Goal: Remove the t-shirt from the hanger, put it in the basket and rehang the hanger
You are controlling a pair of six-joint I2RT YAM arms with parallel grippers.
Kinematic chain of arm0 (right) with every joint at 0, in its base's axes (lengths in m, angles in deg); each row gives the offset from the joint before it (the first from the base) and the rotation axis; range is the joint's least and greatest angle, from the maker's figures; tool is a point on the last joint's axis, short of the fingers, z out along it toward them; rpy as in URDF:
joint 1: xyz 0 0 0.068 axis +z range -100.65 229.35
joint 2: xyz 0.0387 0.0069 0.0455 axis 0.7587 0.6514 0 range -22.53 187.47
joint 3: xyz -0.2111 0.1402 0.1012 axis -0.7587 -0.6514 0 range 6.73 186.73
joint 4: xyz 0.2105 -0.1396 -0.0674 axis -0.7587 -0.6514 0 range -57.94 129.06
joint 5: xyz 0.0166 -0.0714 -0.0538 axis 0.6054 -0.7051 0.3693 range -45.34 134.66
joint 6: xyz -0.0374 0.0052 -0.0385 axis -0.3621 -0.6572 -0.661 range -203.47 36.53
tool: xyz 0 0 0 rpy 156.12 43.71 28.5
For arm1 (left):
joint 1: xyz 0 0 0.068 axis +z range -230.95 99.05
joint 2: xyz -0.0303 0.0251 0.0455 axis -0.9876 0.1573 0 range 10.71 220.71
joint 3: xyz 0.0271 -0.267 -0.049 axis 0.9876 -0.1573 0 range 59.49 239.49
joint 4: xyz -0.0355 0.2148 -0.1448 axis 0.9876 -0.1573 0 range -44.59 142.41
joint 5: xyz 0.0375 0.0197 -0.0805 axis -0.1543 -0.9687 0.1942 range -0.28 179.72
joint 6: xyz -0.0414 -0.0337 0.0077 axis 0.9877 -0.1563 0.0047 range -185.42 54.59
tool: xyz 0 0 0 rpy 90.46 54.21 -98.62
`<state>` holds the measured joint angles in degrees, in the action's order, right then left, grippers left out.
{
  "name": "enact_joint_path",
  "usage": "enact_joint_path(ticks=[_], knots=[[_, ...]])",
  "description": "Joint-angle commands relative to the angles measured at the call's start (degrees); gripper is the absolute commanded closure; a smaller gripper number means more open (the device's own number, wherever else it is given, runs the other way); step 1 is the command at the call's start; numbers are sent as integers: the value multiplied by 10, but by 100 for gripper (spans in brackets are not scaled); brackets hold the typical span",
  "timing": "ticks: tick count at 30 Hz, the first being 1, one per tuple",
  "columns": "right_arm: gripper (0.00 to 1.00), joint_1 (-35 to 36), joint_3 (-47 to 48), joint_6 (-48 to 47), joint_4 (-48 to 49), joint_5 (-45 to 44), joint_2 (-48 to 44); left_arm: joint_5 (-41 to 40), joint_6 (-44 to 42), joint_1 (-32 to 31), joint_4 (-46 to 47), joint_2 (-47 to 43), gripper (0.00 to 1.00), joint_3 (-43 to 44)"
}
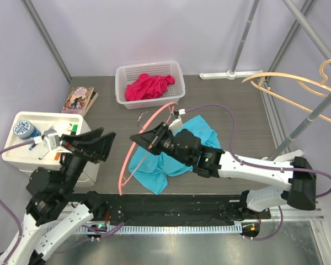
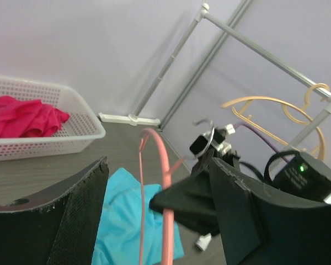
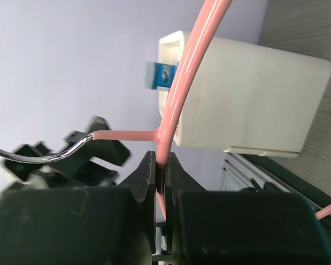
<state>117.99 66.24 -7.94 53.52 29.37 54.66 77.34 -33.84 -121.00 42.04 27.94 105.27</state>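
Note:
The pink hanger point(image 1: 125, 165) is bare and held up off the table, its metal hook point(image 1: 179, 113) toward the back. My right gripper point(image 1: 140, 138) is shut on its pink arm just below the neck point(image 3: 163, 165). The blue t-shirt point(image 1: 168, 157) lies crumpled on the table under the right arm, off the hanger. My left gripper point(image 1: 102, 144) stands open left of the hanger. In the left wrist view its fingers point(image 2: 77, 215) straddle the pink bar point(image 2: 166, 221) without touching it, with the t-shirt point(image 2: 121, 215) beyond.
A white basket point(image 1: 121, 91) with a red garment point(image 1: 149, 85) stands at the back. A white bin point(image 1: 22, 154) of small items sits at the left, books point(image 1: 80, 99) behind it. Tan plastic hangers point(image 1: 298, 85) hang on a metal rack point(image 1: 314, 113) at the right.

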Motion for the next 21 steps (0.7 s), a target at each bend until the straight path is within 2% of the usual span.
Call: enact_joint_path(ticks=[1, 5, 9, 14, 17, 21], knots=[[99, -15, 0, 13, 59, -17, -64, 38, 54, 2, -143, -57, 27, 6], [99, -25, 3, 13, 69, -10, -81, 94, 98, 2, -176, -73, 28, -13], [99, -42, 9, 13, 55, -8, -89, 170, 119, 2, -138, -76, 28, -47], [99, -55, 13, 30, 30, -16, -91, 249, 118, 2, -108, -29, 28, -53], [99, -62, 8, 43, 30, -21, -98, 255, 107, 2, -128, 8, 35, -36], [99, -74, 4, 48, 10, -36, -114, 250, 104, 2, -141, 10, 38, -32]])
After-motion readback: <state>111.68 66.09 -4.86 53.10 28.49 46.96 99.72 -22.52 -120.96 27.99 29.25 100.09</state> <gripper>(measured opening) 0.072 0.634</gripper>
